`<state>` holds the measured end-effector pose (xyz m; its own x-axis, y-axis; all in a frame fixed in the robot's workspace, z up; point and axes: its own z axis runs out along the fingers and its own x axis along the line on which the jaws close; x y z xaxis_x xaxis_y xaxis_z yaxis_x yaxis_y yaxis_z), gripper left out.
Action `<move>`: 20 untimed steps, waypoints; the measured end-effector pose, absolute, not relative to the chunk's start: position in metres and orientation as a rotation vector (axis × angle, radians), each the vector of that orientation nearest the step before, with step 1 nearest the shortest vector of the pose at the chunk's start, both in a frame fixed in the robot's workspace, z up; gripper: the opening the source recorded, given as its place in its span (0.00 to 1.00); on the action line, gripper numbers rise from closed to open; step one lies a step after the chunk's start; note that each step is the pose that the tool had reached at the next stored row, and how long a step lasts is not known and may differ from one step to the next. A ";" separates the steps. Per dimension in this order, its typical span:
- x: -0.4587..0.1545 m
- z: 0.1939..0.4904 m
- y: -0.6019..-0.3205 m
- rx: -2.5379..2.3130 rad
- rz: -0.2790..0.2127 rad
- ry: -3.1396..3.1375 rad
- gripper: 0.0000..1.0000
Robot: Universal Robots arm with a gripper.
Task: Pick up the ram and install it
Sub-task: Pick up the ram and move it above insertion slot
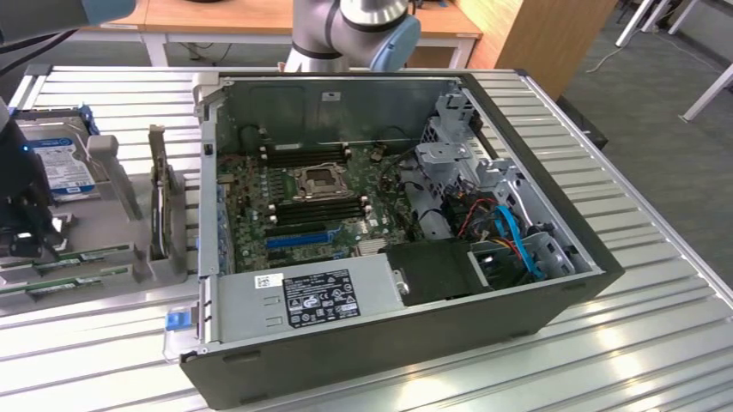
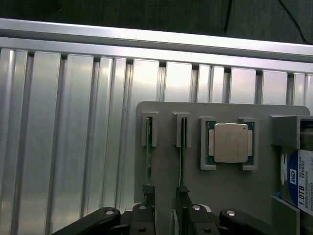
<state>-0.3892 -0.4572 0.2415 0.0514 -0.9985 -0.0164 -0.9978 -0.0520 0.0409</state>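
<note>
silver arm (image 1: 335,26), blue caps (image 1: 396,47), black gripper (image 2: 165,196)

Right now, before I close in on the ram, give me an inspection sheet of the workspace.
Surface: slatted metal table.
Job's things: two ram sticks on edge in the tray; open case, motherboard exposed.
Clutter: CPU and hard drive on the tray.
Gripper: open, over the sticks, holding nothing.
Cables: blue and red cables inside the case.
Surroundings: wooden desks behind.
</note>
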 end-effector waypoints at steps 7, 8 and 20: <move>-0.390 0.241 -0.466 2.264 -0.063 -2.150 0.31; -0.391 0.242 -0.467 2.264 -0.063 -2.150 0.31; -0.391 0.240 -0.471 2.264 -0.063 -2.150 0.31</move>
<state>-0.3911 -0.4710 0.2404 0.0513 -0.9985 -0.0165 -0.9978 -0.0519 0.0407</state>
